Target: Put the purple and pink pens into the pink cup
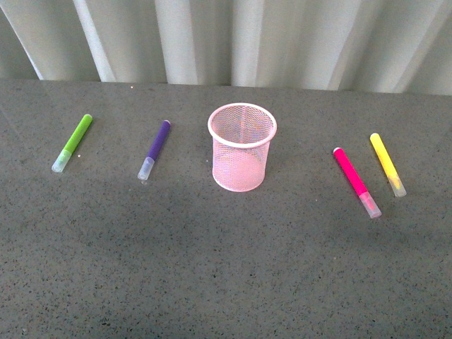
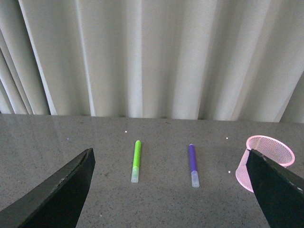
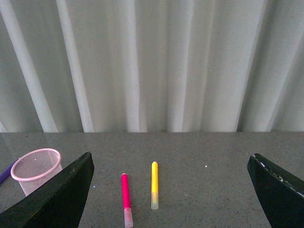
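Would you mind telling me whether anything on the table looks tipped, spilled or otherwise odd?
Nothing stands out: the pink cup stands upright, and the purple pen, pink pen, green marker and yellow marker lie flat, capped, apart.

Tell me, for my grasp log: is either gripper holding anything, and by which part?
Nothing is held. Left gripper and right gripper are open, empty; purple pen and pink pen lie on the table.

Purple pen (image 1: 155,150) and pink pen (image 1: 357,182) lie flanking upright pink cup (image 1: 241,147).

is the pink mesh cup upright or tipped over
Upright. The pale pink wire-mesh cup stands on its base, round rim facing up.
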Tool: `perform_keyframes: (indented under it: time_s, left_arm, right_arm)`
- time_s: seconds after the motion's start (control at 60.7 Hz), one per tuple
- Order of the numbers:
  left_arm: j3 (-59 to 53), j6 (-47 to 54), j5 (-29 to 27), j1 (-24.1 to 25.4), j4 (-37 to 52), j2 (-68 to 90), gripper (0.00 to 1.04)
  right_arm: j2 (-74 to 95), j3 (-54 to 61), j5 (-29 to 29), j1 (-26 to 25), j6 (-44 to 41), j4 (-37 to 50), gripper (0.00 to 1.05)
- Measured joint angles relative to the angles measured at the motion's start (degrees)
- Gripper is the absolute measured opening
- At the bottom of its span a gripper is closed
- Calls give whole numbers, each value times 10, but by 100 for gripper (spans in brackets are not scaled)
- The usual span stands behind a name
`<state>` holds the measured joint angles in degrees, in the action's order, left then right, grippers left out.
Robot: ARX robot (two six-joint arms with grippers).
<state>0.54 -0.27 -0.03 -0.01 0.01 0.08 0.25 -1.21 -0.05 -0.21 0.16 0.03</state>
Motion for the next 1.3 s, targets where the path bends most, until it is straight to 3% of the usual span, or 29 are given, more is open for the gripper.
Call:
perform_keyframes:
  time_s: [1.301]
  left_arm:
    - [0,0,0,0,0,0,98]
  right_arm:
    - [0,0,0,0,0,0,98]
